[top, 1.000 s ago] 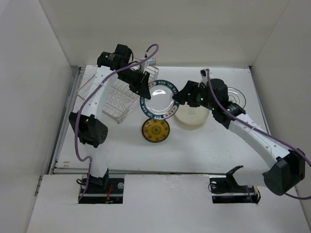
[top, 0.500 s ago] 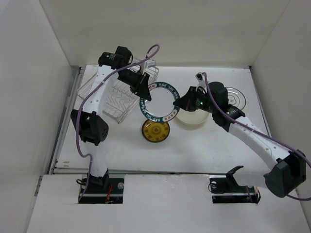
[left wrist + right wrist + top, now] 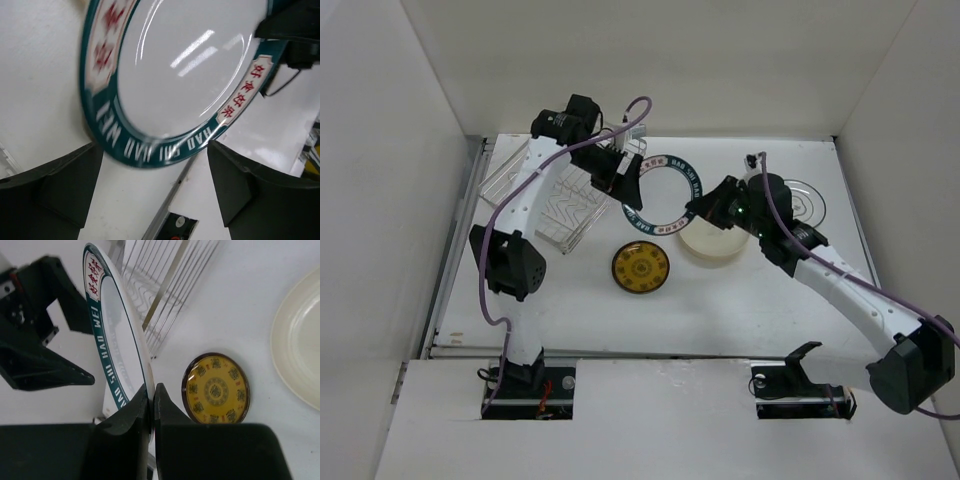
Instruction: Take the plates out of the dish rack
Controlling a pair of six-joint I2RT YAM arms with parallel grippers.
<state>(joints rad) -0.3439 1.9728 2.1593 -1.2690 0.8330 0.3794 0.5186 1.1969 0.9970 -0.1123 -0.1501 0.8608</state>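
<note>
The white plate with the teal patterned rim hangs tilted above the table between both arms. My right gripper is shut on its rim, seen edge-on in the right wrist view. My left gripper stands open just off the plate's opposite edge, with neither finger touching it. The wire dish rack sits at the back left with no plates showing in it. On the table lie a cream plate and a small dark plate with a gold centre.
Another round plate lies at the back right, partly under the right arm. White walls close in the table on the left, back and right. The left arm's cable loops above the rack.
The left gripper has opened and let go of the teal-rimmed plate. The right gripper has shut on its far rim, and the plate has shifted right and back.
</note>
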